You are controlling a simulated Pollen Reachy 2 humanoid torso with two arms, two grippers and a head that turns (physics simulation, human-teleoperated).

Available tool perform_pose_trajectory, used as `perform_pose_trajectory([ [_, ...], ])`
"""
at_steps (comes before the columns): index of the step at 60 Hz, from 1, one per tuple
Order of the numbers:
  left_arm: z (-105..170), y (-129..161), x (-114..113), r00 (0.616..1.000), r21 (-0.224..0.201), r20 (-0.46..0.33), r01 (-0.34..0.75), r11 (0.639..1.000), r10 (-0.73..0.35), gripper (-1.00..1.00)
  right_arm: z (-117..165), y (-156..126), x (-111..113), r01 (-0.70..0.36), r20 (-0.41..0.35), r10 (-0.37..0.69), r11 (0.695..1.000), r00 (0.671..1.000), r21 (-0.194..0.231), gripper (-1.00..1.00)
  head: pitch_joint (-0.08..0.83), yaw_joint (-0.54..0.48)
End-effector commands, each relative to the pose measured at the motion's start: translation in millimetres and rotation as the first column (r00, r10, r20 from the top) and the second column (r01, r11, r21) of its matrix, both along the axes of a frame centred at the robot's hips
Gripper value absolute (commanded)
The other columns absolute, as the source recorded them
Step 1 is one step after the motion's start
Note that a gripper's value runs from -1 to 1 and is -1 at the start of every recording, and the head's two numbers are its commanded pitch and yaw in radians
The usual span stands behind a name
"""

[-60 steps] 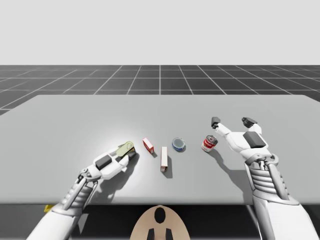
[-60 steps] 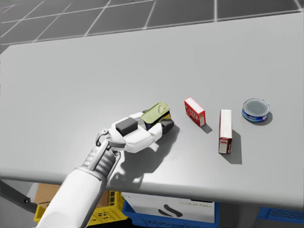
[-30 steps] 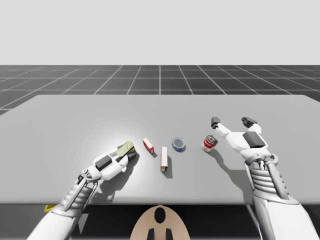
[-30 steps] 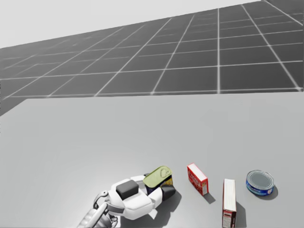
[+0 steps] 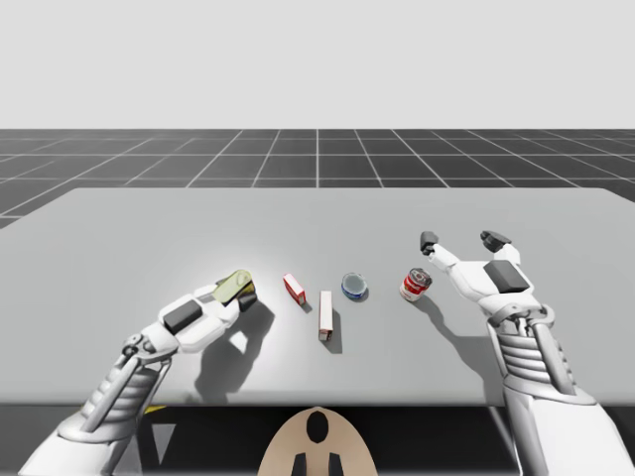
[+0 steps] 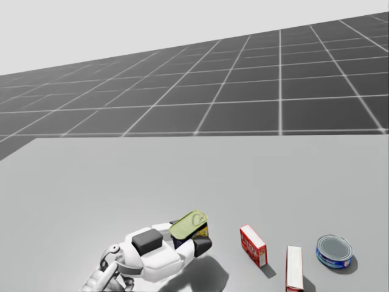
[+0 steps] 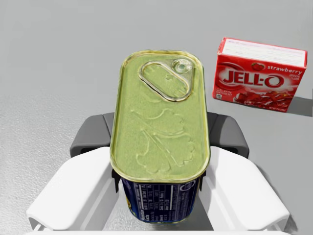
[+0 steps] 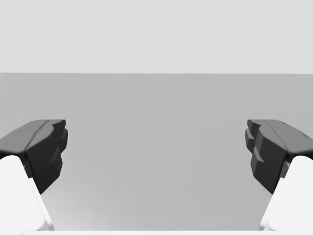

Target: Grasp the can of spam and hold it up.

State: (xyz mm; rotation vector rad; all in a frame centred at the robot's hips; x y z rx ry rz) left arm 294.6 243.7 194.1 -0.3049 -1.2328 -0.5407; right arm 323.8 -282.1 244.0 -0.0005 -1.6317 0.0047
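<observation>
The blue oblong can (image 7: 160,147) with its pale green lid is pinched between the dark fingers (image 7: 226,134) of my left gripper (image 5: 238,295), one pad on each long side. The grasp looks done.

The counter (image 5: 119,248) lies under it. In the high view the hand's shadow falls apart from the hand, so I judge the can to be clear of the surface, though low over it. What is left, as I read it, is to carry the can higher and hold it steady.

My right gripper (image 5: 458,240) hangs well apart from all this, fingers spread wide with nothing between them.

The tall white-and-red box (image 5: 325,315), the red round can (image 5: 416,285), the small red box (image 7: 259,73) and the flat blue round can (image 5: 354,287) stand on the counter, none touching the held can.
</observation>
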Motion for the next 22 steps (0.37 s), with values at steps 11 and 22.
perform_pose_trajectory([
  [11,108.4,8.6,13.0,0.965,-0.023,0.254,-0.063,0.998,0.067,1.00,-4.4,-1.2,-0.5,-0.041,-0.003,0.041,0.998,0.999,-0.043,-1.00,0.331,0.30],
  [22,157.9,3.1,12.3,0.926,-0.059,0.363,-0.090,0.994,0.106,1.00,-6.6,1.5,0.2,-0.044,-0.010,0.044,0.997,0.999,-0.068,-1.00,0.321,0.29],
])
